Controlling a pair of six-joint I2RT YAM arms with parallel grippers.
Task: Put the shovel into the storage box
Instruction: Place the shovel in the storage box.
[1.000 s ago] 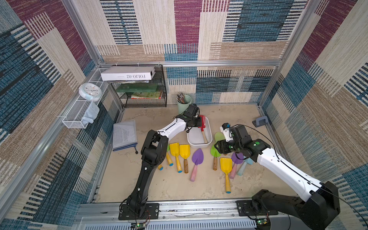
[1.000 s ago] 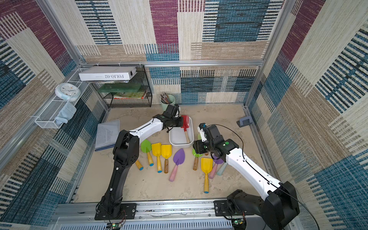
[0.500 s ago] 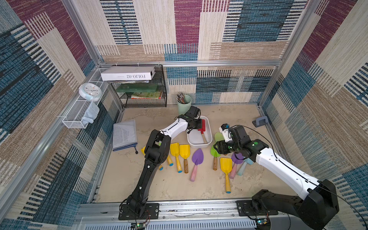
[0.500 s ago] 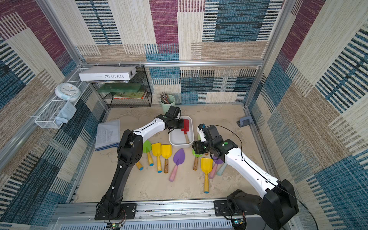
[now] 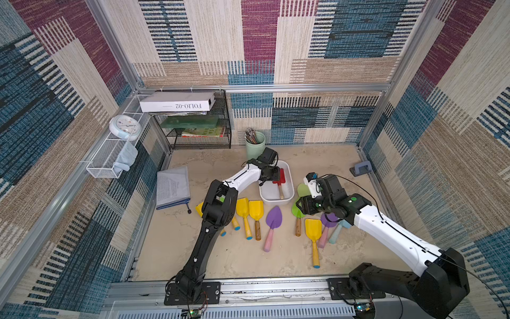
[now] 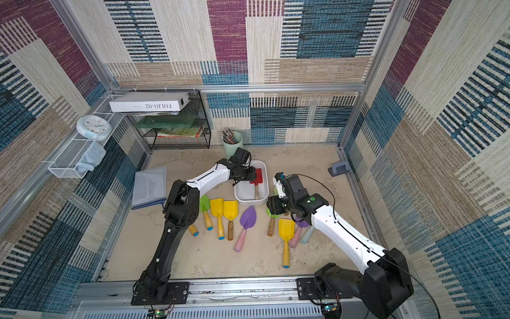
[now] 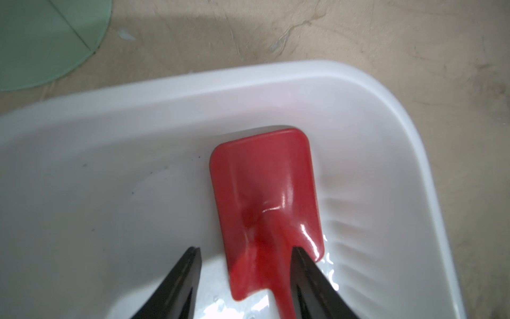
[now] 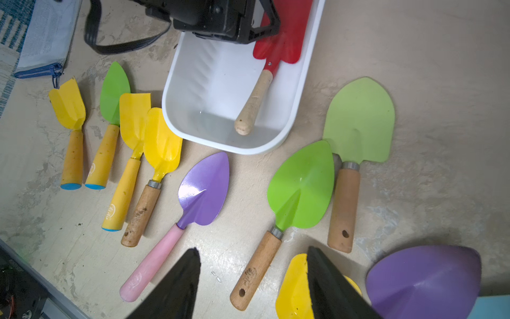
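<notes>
A: Releasing, I judge: the red-bladed wooden-handled shovel (image 7: 262, 193) lies inside the shallow white plastic storage box (image 7: 165, 91), left gripper (image 7: 245, 250) apart astride its neck.

B: Right gripper (image 8: 253, 250) hangs spread, empty. Next, lift the left straight up, clear.

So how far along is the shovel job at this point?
Done: the red shovel lies inside the storage box. In hand: the left gripper straddles its neck, jaws apart, gripping nothing; the right gripper hovers open over the loose shovels. Left: probably only pulling the left gripper clear.
</notes>
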